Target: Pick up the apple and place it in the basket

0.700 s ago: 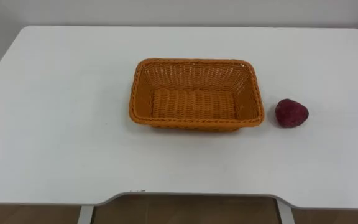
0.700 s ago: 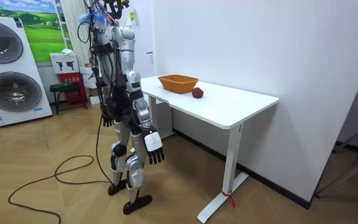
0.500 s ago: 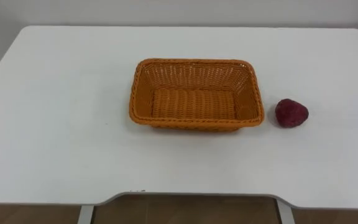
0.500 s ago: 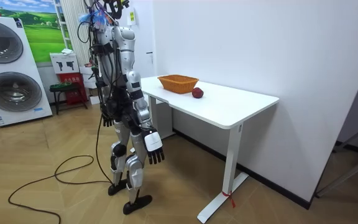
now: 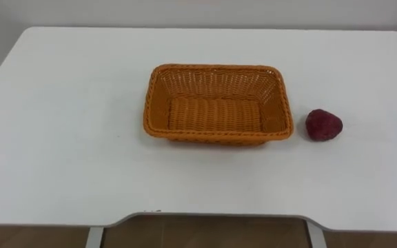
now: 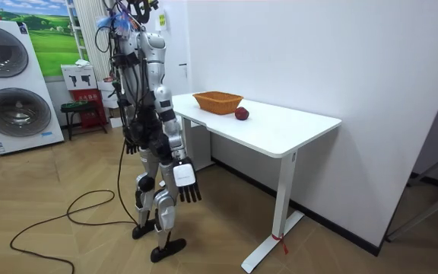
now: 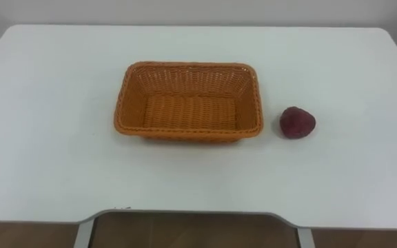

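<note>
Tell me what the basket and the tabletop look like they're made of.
Basket: woven wicker, or plastic made to look like it; orange and matt, with crossed strands and a braided rim. Table: smooth white board, probably laminate over wood; even surface with no grain, a rounded edge and a faint sheen.

table [image 5: 60, 172] corners cut off, left robot hand [image 6: 131, 144] too small to tell

White table [image 5: 60, 138], rounded corners, with a notch cut into its near edge. Sitting on it toward the middle, an orange wicker basket [image 5: 216, 67], rectangular, long side facing us, nothing inside. Just off the basket's right end, a dark red apple [image 5: 323, 125] rests on the tabletop, near the basket but apart from it.
</note>
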